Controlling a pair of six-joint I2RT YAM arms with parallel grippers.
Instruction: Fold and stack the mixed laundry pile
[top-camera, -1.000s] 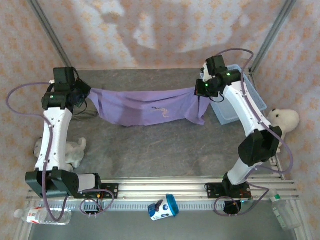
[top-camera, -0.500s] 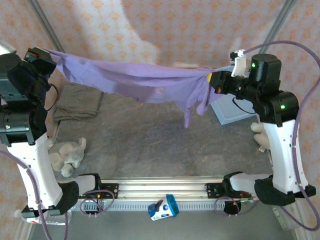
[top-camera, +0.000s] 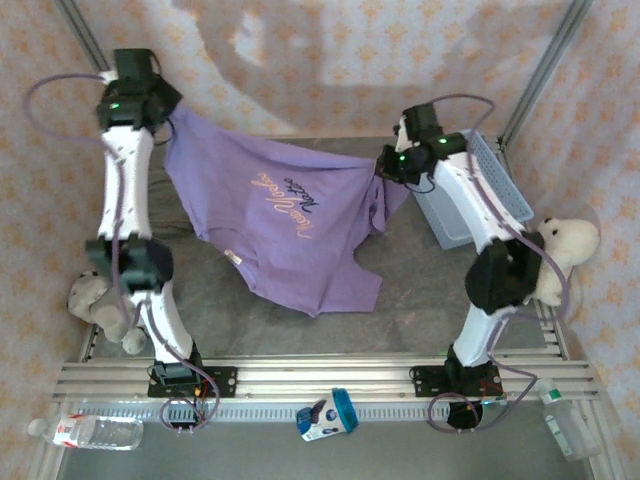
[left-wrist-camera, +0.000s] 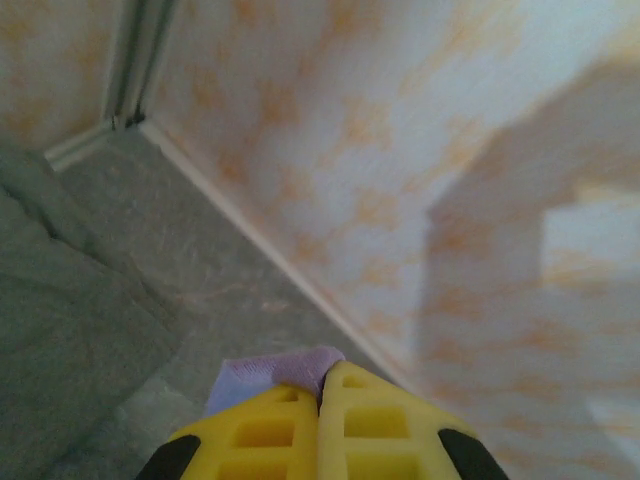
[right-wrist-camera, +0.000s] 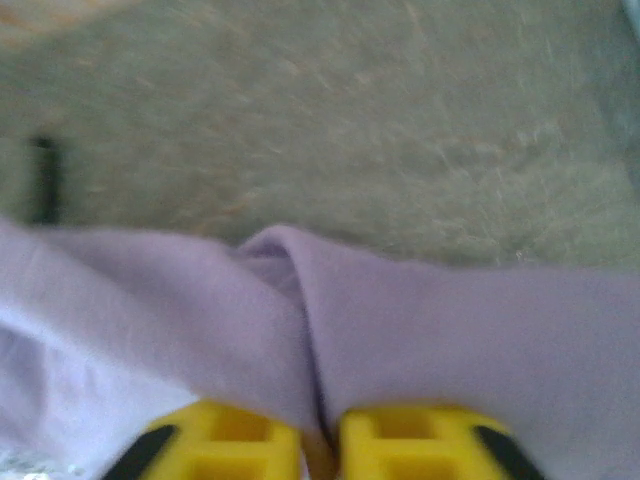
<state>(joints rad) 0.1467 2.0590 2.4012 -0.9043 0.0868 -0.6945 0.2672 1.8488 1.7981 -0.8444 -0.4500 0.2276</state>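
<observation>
The lavender T-shirt (top-camera: 280, 215) hangs spread between both grippers, its print facing up and its lower part lying on the grey table (top-camera: 420, 290). At the back left, my left gripper (top-camera: 168, 108) is raised and shut on one corner of the shirt. In the left wrist view a purple tip (left-wrist-camera: 290, 368) sticks out past the closed yellow fingers (left-wrist-camera: 380, 420). My right gripper (top-camera: 385, 172) holds the other side. There a fold of cloth (right-wrist-camera: 300, 300) runs down between the yellow fingers (right-wrist-camera: 225, 440). A grey-olive cloth (left-wrist-camera: 70, 330) lies below the left gripper.
A light blue basket (top-camera: 485, 195) stands at the back right by the right arm. A white plush toy (top-camera: 565, 245) sits at the right edge and a grey one (top-camera: 95, 300) at the left. A bottle (top-camera: 85, 432) and a blue-white can (top-camera: 328, 415) lie beyond the front rail.
The shirt was stretched taut high between the arms. Both grippers have since come down and back, and the shirt now drapes open with its print showing and its hem on the table.
</observation>
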